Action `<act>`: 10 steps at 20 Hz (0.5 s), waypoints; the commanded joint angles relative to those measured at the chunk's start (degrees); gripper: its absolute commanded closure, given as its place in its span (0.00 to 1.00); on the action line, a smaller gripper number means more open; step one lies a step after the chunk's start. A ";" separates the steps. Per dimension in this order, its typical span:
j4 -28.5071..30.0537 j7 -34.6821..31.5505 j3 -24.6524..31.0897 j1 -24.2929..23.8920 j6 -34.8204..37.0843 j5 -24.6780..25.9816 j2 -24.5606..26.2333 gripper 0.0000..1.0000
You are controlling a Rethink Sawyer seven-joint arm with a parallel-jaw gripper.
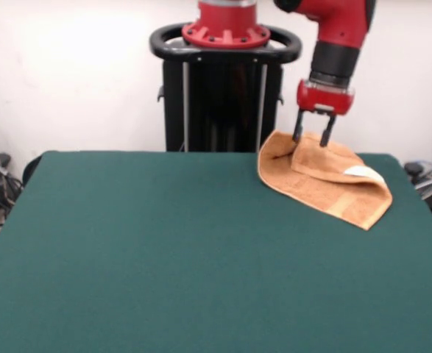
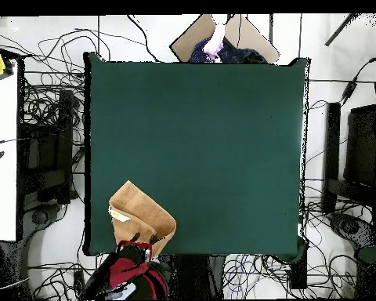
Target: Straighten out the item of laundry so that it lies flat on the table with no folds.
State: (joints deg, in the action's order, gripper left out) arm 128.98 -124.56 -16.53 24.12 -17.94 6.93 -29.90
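Observation:
The orange-tan towel (image 1: pixel 326 180) lies crumpled and folded over on itself at the far right corner of the dark green table (image 1: pixel 164 243). A white patch (image 1: pixel 363 173) shows on its upper fold. My gripper (image 1: pixel 311 137) comes straight down over the towel's far edge. Its two fingers are apart, with their tips at the cloth. In the overhead view the towel (image 2: pixel 140 215) lies at the table's (image 2: pixel 207 141) lower left corner, with the gripper (image 2: pixel 136 241) at its lower edge, close to the table's edge.
The black pedestal (image 1: pixel 223 88) stands behind the table's far edge, left of the towel. A cardboard box with cloth items shows beyond the table's top edge in the overhead view. Cables and equipment (image 2: pixel 42 157) lie on the floor around the table.

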 commanded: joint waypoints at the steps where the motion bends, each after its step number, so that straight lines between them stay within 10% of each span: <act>1: -8.63 -10.00 4.65 0.49 -3.59 -6.92 4.70 0.00; 10: -11.62 -10.22 7.59 0.40 2.16 -13.36 4.17 0.00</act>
State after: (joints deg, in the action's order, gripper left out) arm 126.66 -124.56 -16.10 24.46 -19.02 0.35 -28.22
